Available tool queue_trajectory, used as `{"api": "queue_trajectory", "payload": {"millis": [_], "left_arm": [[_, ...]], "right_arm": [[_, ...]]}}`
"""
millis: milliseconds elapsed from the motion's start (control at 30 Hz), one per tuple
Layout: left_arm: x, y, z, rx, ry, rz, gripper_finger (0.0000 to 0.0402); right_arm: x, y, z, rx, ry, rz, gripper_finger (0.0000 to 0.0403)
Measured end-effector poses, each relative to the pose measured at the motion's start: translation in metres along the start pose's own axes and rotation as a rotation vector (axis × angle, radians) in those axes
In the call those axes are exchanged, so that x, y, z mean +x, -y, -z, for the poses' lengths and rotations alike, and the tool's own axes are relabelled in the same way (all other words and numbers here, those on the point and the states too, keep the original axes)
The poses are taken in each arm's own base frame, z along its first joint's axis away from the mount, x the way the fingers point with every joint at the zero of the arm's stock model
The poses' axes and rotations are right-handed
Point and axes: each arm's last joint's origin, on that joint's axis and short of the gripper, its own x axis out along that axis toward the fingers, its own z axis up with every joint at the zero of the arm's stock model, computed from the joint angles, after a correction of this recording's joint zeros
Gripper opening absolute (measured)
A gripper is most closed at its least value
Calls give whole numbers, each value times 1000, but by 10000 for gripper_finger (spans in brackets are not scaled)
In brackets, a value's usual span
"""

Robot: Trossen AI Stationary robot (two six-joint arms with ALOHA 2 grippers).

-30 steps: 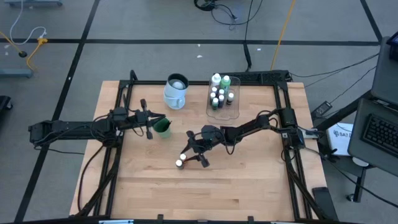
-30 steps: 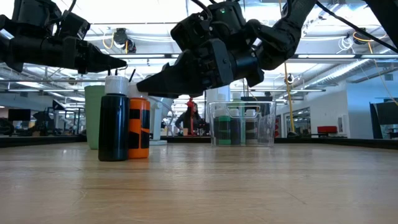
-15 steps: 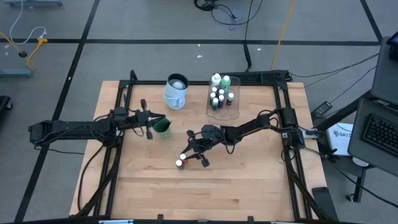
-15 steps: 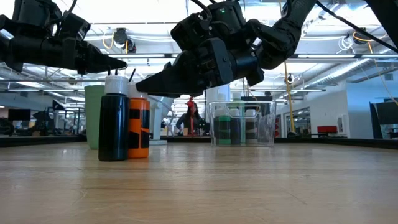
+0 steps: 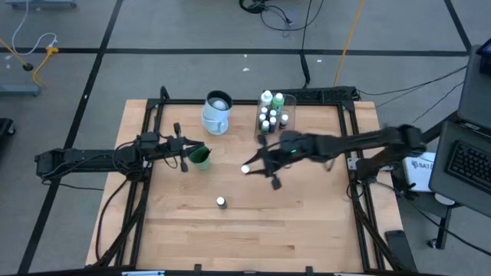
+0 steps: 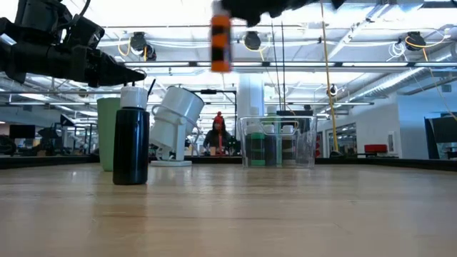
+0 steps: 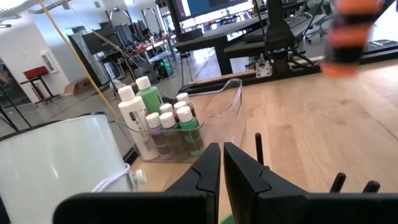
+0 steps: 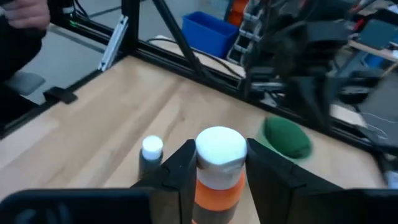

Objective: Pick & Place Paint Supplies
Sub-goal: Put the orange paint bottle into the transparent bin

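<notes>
My right gripper (image 5: 251, 166) is shut on a small orange bottle with a white cap (image 8: 218, 163) and holds it high above the table's middle (image 6: 220, 41). A dark bottle with a white cap (image 5: 221, 202) stands upright on its base on the wood (image 6: 131, 139). My left gripper (image 5: 198, 146) is shut on nothing (image 7: 217, 163), level above a green cup (image 5: 200, 157) from which dark brush handles (image 7: 258, 147) stick up. A clear tray (image 5: 285, 136) at the far side holds several bottles (image 7: 163, 123). My right gripper pinches the orange bottle by its cap (image 8: 216, 182) between its two fingers (image 8: 178, 168). The fingers come nearly level from the table's right. The bottle stands upright in the hold, lifted well clear of the table.
A white mug (image 5: 218, 112) stands at the far side, left of the tray. Black frame rails (image 5: 150, 123) run along the table's edges. Bare wood (image 5: 253, 230) lies toward the near edge. A person (image 6: 216, 134) is in the room beyond.
My right gripper has risen steeply and gone toward the table's far right, taking the orange bottle with it; the bottle is lifted clear from beside the dark bottle and stays upright. The dark bottle has stayed where it stood.
</notes>
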Motion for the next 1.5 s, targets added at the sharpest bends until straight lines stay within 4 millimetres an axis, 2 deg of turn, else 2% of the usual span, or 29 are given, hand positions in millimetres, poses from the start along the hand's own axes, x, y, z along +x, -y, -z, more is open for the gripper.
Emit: {"api": "queue_trajectory", "payload": {"millis": [167,267,367,467,667,800,900,1100,1233,1500], "left_arm": [[0,0,1,-2,-9,3,26],[0,0,1,-8,-11,3,26],[0,0,1,-21,-11,3,26],[0,0,1,-25,-11,3,26],[0,0,1,-29,-11,3,26],[0,0,1,-29,-11,3,26],[0,0,1,-29,-11,3,26],[0,0,1,-26,-15,-14,26],[0,0,1,-26,-15,-14,26],[0,0,1,-23,-15,-14,26]], "right_arm": [[-60,1,-12,21,43,54,105],[-97,1,-10,21,56,201,105],[-126,1,2,24,57,335,111],[-143,2,25,50,28,448,112],[-141,7,89,73,0,573,106],[-140,13,119,94,15,658,112],[-141,20,130,143,52,713,110],[-132,33,154,290,-15,749,110],[-124,40,170,315,-77,754,112],[-114,48,183,293,-71,750,113]]}}
